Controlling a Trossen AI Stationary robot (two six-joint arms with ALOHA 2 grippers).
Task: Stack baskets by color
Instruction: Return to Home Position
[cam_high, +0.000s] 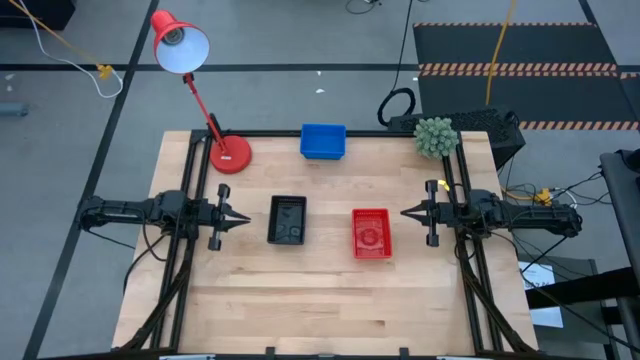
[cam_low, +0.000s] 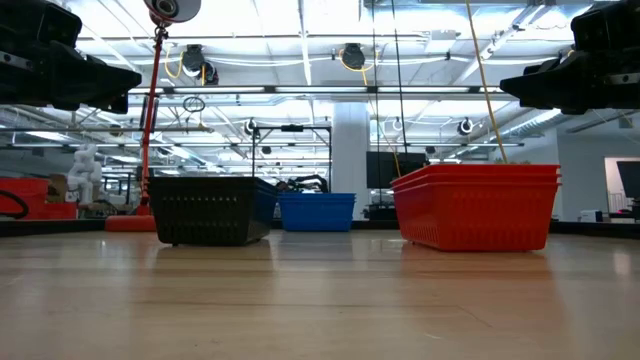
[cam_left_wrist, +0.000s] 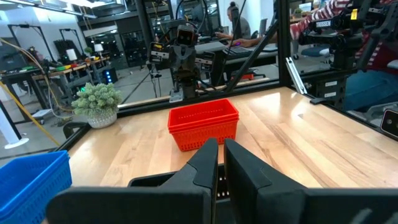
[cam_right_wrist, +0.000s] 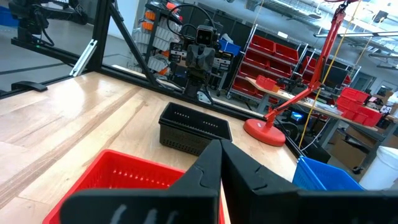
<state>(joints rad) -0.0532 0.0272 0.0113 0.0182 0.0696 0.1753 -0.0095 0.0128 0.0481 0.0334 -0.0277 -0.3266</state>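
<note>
Pale wooden surface, seen from above, on which three stacks are set. The left end effector is poised at one side, its fingers closed together with nothing gripped. The black baskets are stacked just ahead of its tips, apart from them. The right end effector, likewise closed and empty, is faced by the red baskets just ahead of it. The blue baskets are stacked well apart from both, between a red lamp and a small plant.

Tabletop lies open between black baskets and red baskets.
</note>
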